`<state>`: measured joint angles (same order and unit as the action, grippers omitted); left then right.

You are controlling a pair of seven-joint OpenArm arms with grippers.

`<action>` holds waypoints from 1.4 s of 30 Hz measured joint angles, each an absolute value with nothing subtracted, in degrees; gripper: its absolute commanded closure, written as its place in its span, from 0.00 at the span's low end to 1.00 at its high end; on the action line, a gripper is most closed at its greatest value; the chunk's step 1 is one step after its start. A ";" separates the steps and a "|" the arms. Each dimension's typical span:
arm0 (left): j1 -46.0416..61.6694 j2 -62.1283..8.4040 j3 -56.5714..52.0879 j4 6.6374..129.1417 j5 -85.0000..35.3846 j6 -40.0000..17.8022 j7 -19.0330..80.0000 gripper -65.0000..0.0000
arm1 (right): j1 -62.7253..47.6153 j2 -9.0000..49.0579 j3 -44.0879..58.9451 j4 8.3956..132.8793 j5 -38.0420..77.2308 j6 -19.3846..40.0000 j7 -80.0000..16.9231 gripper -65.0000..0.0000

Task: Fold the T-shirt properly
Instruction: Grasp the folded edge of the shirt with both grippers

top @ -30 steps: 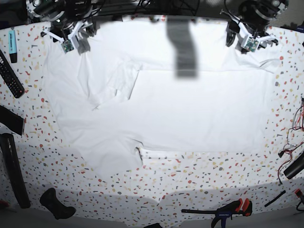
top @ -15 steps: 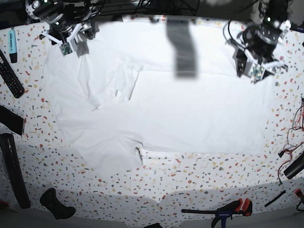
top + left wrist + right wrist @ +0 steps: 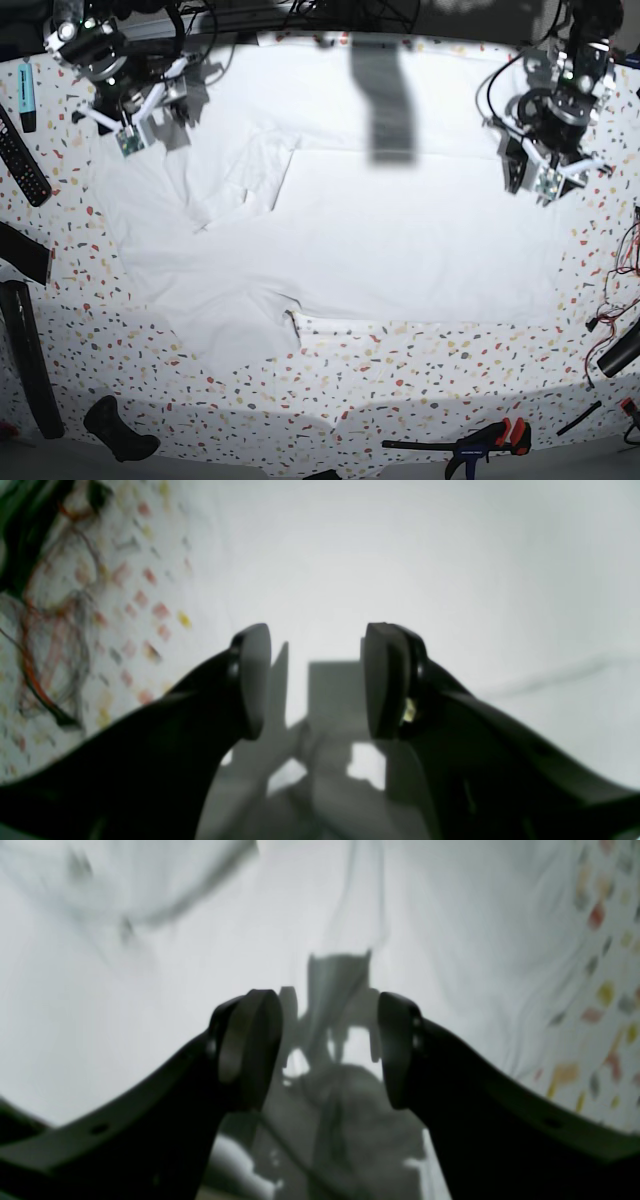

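"Tool on the left arm [image 3: 315, 680]: how does it stand?"

"Its jaws are well apart, with nothing between them but a view of white cloth. In the base view it hangs at about two o'clock, over the T-shirt [image 3: 400, 240]."

"And the right arm's tool [image 3: 330, 1047]?"

"That one is wide open too, gripping nothing. It hovers at about ten o'clock, above the shirt's other upper side."

"Where does the shirt lie?"

"Across the middle of the speckled counter [image 3: 450, 370], reaching up to twelve o'clock. It has creases between ten o'clock and the centre, and one part sticks out toward seven o'clock."

"What sits around it?"

"A clamp [image 3: 470, 445] with red-tipped handles lies at five o'clock, thin red and black wires [image 3: 608, 315] at three to four, and a light-blue-and-black pen-like item [image 3: 27, 97] at ten."
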<state>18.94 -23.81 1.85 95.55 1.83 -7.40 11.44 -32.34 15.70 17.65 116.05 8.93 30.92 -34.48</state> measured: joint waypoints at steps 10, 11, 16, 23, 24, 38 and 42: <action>1.85 -23.99 1.80 95.24 -6.52 -16.82 27.68 0.49 | -23.24 15.73 17.65 116.73 11.25 30.83 -44.93 0.48; -0.80 -23.94 1.83 94.74 -7.81 -18.55 29.69 0.49 | -22.65 15.77 17.65 116.73 12.80 30.74 -47.46 0.48; -14.57 -23.94 1.83 84.20 -15.77 -22.96 33.19 0.47 | -20.91 15.79 17.67 116.75 18.39 30.70 -55.88 0.48; -31.46 -23.88 1.80 52.07 -17.91 -31.20 30.76 0.47 | -20.93 15.75 17.69 116.75 18.28 31.97 -57.52 0.48; -33.87 -23.88 1.78 46.85 -18.06 -32.18 27.99 0.47 | -20.91 15.79 17.69 116.75 18.50 31.99 -57.54 0.48; -43.44 -23.97 1.54 9.21 -18.52 -34.15 5.96 0.47 | -20.95 15.70 17.69 116.81 22.72 32.03 -58.11 0.48; -42.57 -23.79 1.54 9.50 -19.81 -34.54 8.99 0.47 | -20.95 15.70 17.69 116.81 22.72 32.03 -58.11 0.48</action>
